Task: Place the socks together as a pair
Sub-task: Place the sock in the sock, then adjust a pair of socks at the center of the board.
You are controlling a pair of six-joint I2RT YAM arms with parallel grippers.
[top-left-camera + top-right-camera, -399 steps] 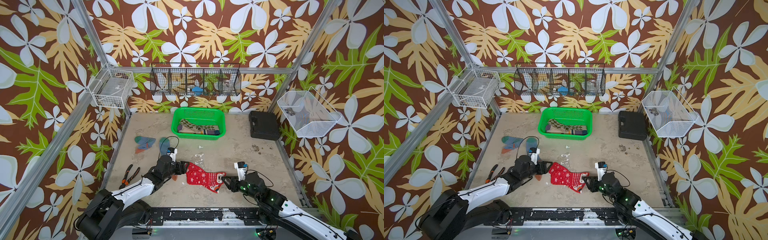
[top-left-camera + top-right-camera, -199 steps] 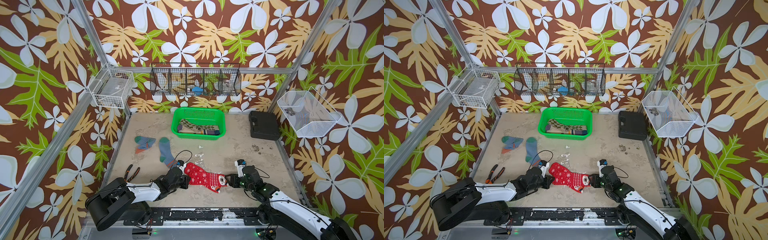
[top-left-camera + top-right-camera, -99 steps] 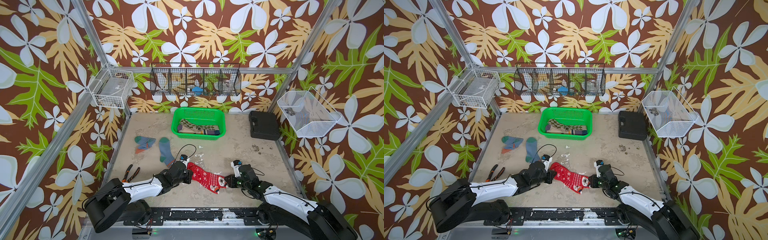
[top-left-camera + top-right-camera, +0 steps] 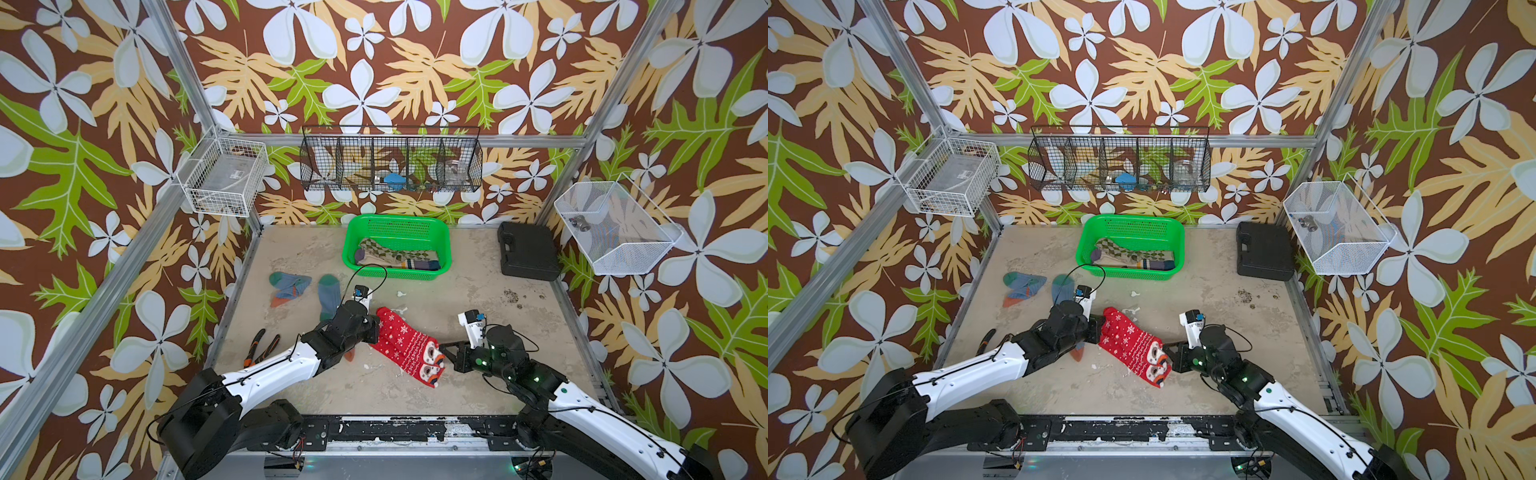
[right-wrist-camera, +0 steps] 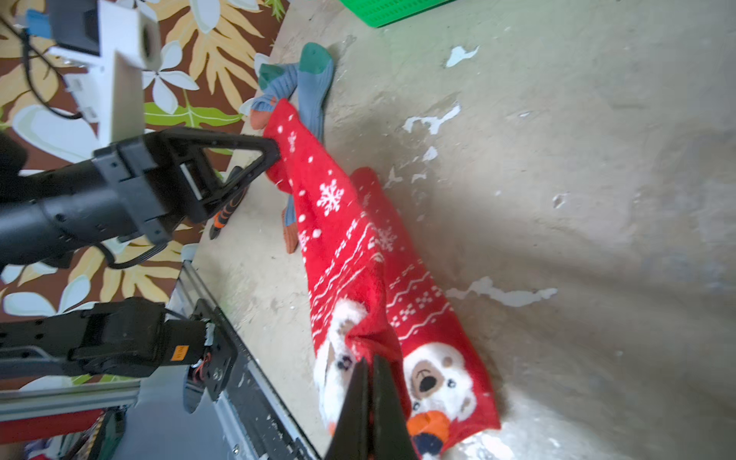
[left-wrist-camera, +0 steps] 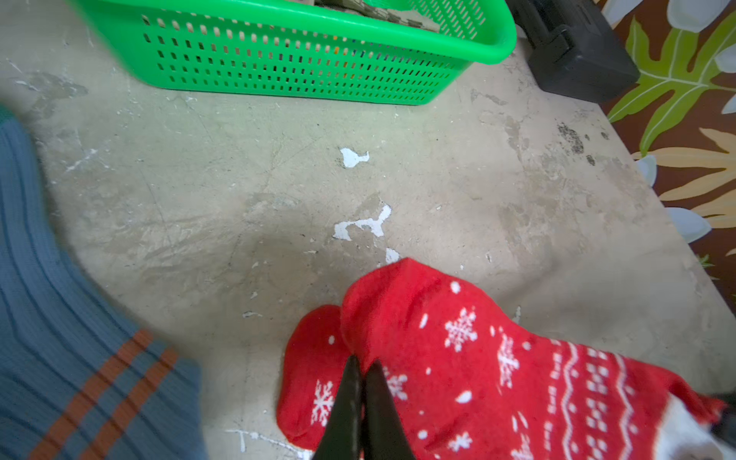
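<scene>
The left gripper is pinched tight on the plain rounded end of the upper red snowflake sock. The right gripper is clamped on that sock's bear-face end. The sock runs stretched between them over the near middle of the table. The second red snowflake sock lies flat, partly beneath it. Farther back on the left lie a folded blue-grey sock and a straight blue-grey sock. The green basket stands at the far middle, holding an argyle sock and a striped sock.
</scene>
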